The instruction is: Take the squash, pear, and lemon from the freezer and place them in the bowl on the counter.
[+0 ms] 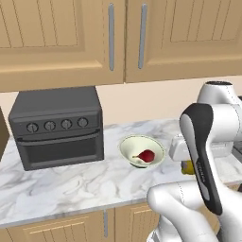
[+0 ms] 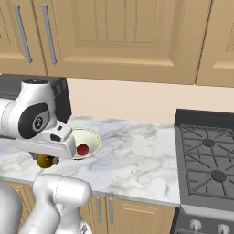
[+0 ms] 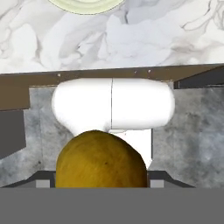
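Counter [image 1: 71, 184] carrying toaster oven [image 1: 56, 125] at nine o'clock; bowl [image 1: 128, 147] sitting at centre, already cradling red pear [image 1: 146, 155]; gripper [image 3: 101, 175] hovering at bowl's four o'clock, fingers closing partway round yellow lemon [image 3: 100, 159]; advice: carrying lemon over rim centre, lowering before letting go, avoiding knocking pear.

Open counter [image 1: 71, 184] fronts the bowl [image 1: 127, 146]; toaster oven [image 1: 56, 127] blocks its left.

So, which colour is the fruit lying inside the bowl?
Red; the fruit in the bowl shows best in the left base view.
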Available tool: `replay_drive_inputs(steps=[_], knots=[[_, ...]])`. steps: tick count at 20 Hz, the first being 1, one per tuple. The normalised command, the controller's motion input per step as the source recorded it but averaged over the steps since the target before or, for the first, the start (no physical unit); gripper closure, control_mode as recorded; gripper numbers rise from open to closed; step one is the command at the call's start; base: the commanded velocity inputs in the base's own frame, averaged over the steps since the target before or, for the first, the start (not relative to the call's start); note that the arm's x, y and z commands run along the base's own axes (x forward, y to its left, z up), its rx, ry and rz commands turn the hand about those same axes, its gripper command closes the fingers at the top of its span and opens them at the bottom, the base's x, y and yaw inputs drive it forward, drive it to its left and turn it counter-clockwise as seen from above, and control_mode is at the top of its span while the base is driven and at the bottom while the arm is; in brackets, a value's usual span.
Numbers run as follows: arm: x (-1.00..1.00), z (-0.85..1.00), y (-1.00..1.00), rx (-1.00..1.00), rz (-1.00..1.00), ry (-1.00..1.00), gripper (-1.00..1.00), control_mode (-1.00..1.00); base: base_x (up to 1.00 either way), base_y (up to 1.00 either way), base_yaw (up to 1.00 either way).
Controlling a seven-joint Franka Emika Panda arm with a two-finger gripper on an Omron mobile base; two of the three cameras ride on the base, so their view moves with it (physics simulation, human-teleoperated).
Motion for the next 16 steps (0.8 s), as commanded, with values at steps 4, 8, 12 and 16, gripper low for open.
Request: replay_drive_inputs(steps=[4, 8, 12, 16], knots=[[0.51, -0.17, 0.00, 0.00, 0.00, 0.00, 1.00, -1.00, 0.00, 0.00, 0.00], [0.46, -0.21, 0.00, 0.00, 0.00, 0.00, 1.00, -1.00, 0.00, 0.00, 0.00], [0.41, -0.25, 0.00, 0.00, 0.00, 0.00, 1.00, -1.00, 0.00, 0.00, 0.00], [0.40, -0.31, 0.00, 0.00, 0.00, 0.00, 1.00, -1.00, 0.00, 0.00, 0.00]])
